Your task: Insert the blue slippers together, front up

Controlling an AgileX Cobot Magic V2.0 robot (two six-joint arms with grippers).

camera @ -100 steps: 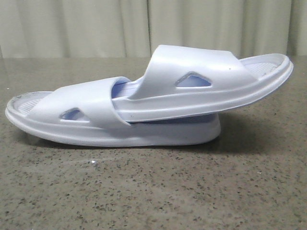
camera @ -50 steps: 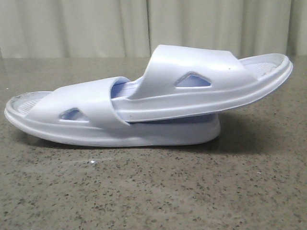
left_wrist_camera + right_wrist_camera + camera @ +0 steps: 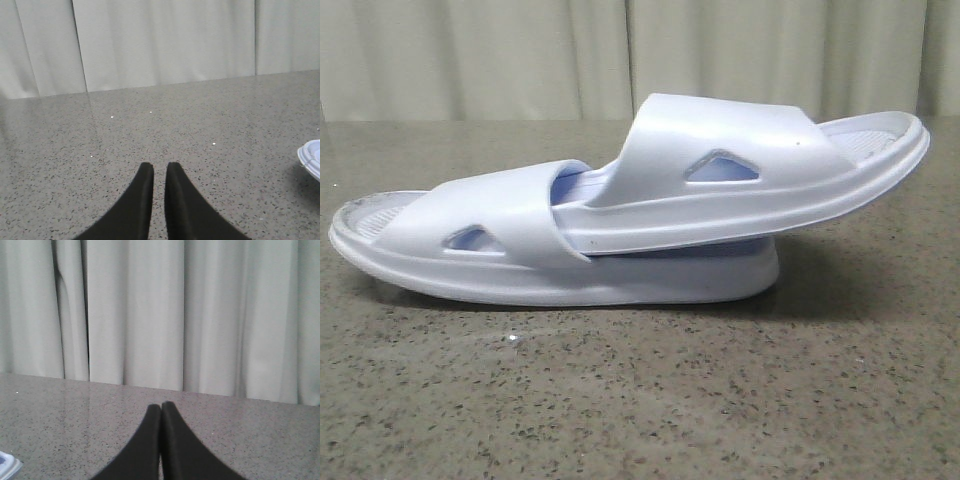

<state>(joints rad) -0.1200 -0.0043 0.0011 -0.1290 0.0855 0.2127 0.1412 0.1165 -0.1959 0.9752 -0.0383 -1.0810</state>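
Note:
The two pale blue slippers lie nested on the speckled table in the front view. The lower slipper (image 3: 490, 225) lies flat with its open footbed to the left. The upper slipper (image 3: 730, 150) has one end pushed under the lower one's strap, and its other end juts up to the right. My left gripper (image 3: 160, 167) hangs over bare table, its fingers empty and almost together, with a slipper edge (image 3: 311, 159) off to one side. My right gripper (image 3: 160, 406) is shut and empty, with a slipper corner (image 3: 6, 464) at the frame's edge. Neither gripper shows in the front view.
The grey speckled table (image 3: 640, 400) runs back to a pale curtain (image 3: 520, 50) along its far edge. The curtain also shows in both wrist views.

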